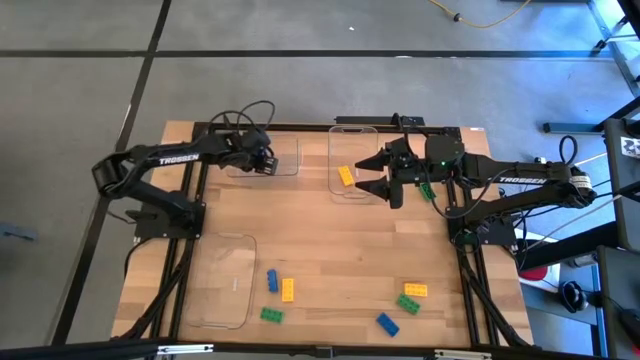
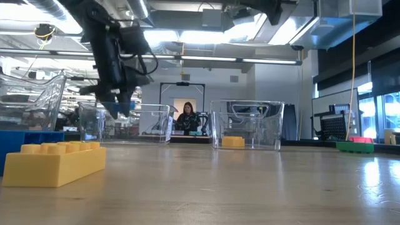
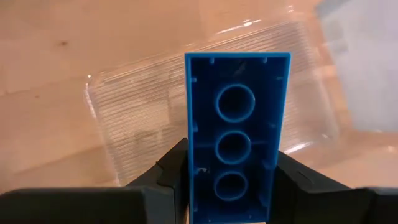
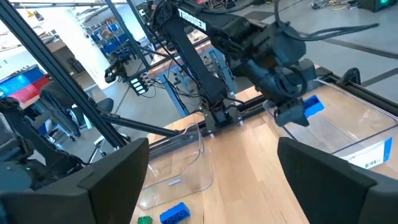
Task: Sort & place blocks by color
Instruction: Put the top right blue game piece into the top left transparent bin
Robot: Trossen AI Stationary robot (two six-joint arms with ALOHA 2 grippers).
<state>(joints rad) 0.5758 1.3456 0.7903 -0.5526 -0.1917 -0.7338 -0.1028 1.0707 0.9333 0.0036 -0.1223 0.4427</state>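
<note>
High view first: our left gripper (image 1: pixel 268 160) hangs over the clear tray (image 1: pixel 285 170) at the far left of the surface, pinching a blue block (image 3: pixel 235 158) by its long sides. We judge the step is dropping it in — so we should lower until the block sits just above the tray floor, keep it level, then part the fingers cleanly; hard plastic on hard plastic will bounce if let go from height. From the left wrist, the block's hollow underside shows three round tubes, smooth and glossy; the tray below is ribbed and see-through.

Moving right, the middle tray (image 1: pixel 340 150) holds one yellow block (image 1: pixel 346 176). Our right gripper (image 1: pixel 385 175) waits beside it with fingers spread, nothing held.

Near the front edge lie loose studded blocks — blue (image 1: pixel 272 281), yellow (image 1: pixel 288 290), green (image 1: pixel 271 315), then green (image 1: pixel 408 303), yellow (image 1: pixel 416 290) and blue (image 1: pixel 387 324) — beside a third tray (image 1: pixel 222 290).
</note>
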